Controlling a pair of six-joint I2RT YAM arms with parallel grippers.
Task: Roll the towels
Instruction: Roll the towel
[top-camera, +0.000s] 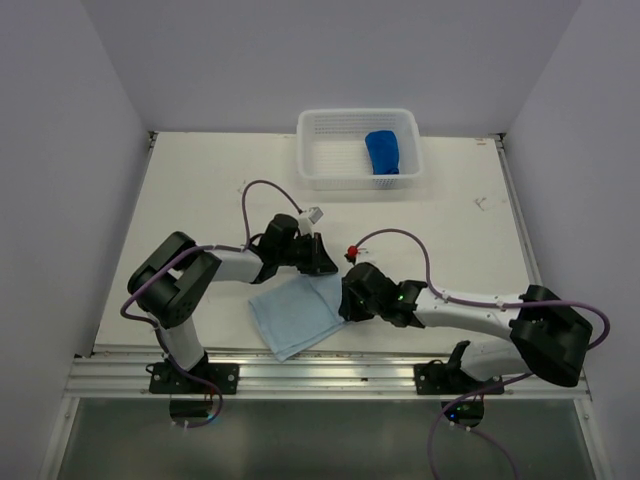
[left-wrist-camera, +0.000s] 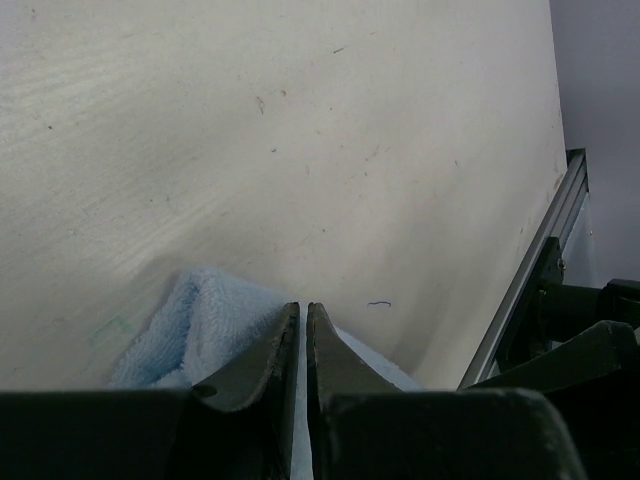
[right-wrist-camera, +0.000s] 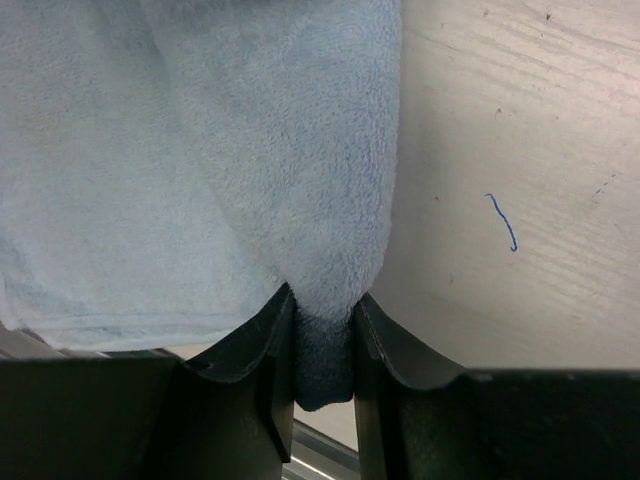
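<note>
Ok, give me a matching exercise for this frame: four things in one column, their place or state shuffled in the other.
1. dark blue towel
2. pale blue towel
3. white basket
4. right tool

A. clamped on a fold of pale cloth
B. at the far side of the table
C. lying inside the basket
D. spread near the table's near edge

Pairs: 1-C, 2-D, 3-B, 4-A.
</note>
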